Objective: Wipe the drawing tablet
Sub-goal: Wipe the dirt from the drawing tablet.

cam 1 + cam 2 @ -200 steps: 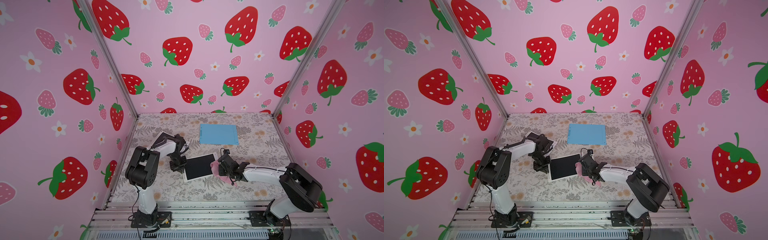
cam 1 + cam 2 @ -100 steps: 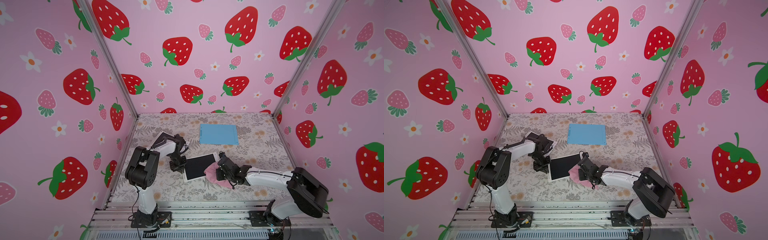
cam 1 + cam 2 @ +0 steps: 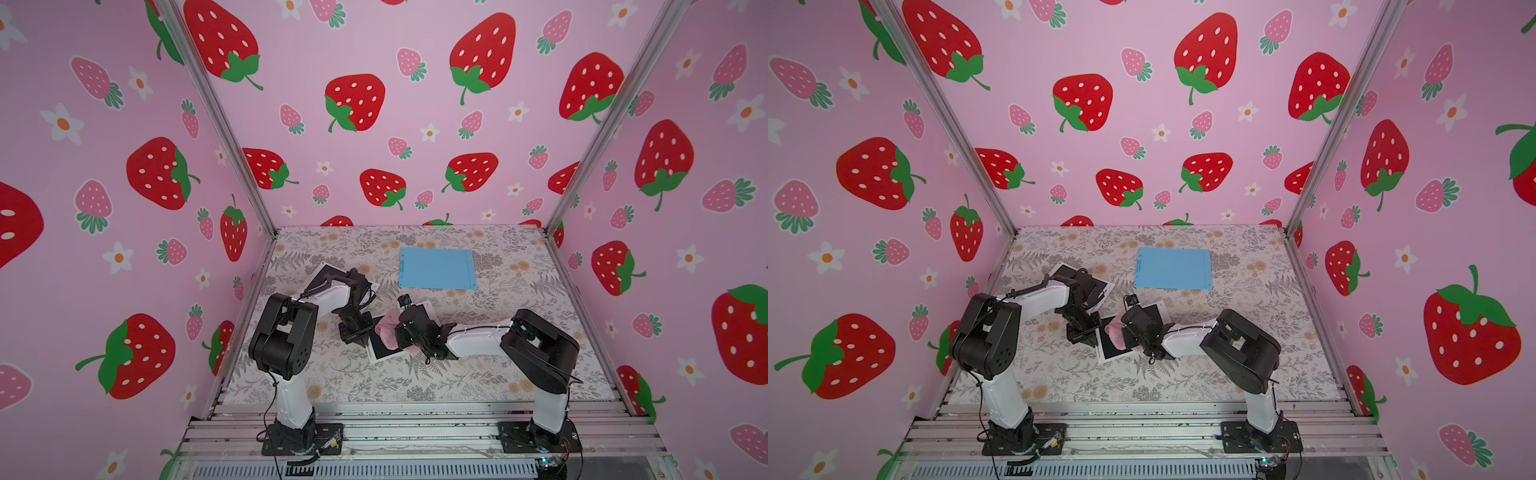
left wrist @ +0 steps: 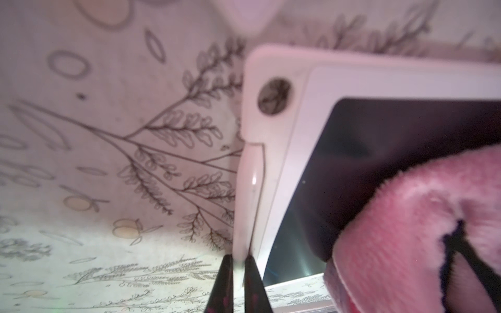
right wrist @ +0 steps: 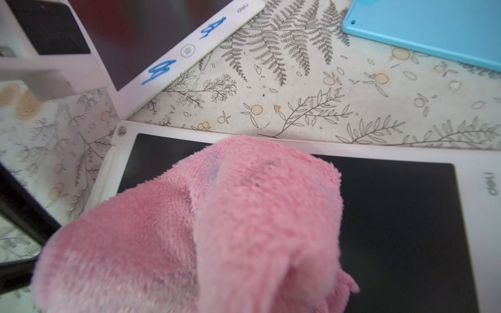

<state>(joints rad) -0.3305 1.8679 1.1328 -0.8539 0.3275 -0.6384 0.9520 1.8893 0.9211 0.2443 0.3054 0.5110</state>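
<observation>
bare floral tabletop [image 3: 478, 365] lies open along the near edge; the flat blue rectangular board [image 3: 436, 269] and a second white-framed black-screened tablet [image 3: 1077, 278] occupy the far part.

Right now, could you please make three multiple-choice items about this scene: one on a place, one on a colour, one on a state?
1. Where does the cloth lie?
A. on the blue board
B. on the near tablet's dark screen
C. on the bare table

2. What colour is the cloth?
A. pink
B. green
C. yellow

3. How is the left gripper?
A. wide open
B. shut on the tablet's edge
C. holding the cloth

Key:
1 B, the cloth covers the tablet.
2 A, its pile is pink.
3 B, the left gripper pinches the white rim.
</observation>
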